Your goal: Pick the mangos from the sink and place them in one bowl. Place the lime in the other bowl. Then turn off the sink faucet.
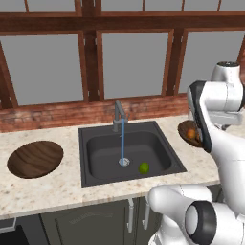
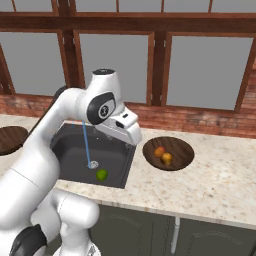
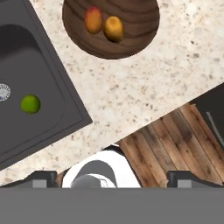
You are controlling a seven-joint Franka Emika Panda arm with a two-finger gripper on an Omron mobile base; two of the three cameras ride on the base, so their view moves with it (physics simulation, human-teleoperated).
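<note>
Two mangos lie side by side in the wooden bowl (image 2: 181, 150) right of the sink: an orange-red one (image 3: 93, 19) and an orange-yellow one (image 3: 113, 28). The lime (image 1: 143, 167) rests on the floor of the dark sink (image 1: 95, 143), close to the silver drain (image 1: 124, 162). The other bowl (image 1: 36, 159) stands empty on the counter left of the sink. Water runs in a thin stream from the grey faucet (image 1: 118, 115). My gripper (image 3: 113, 178) is open and holds nothing. It hangs high above the counter, between the sink's right edge and the mango bowl.
The speckled stone counter (image 2: 210, 185) runs along a brick sill under tall windows. My own arm hides part of the right bowl in the left base view. Cabinet doors with handles (image 1: 130, 215) sit below the counter, and wooden floor (image 3: 175, 144) lies in front.
</note>
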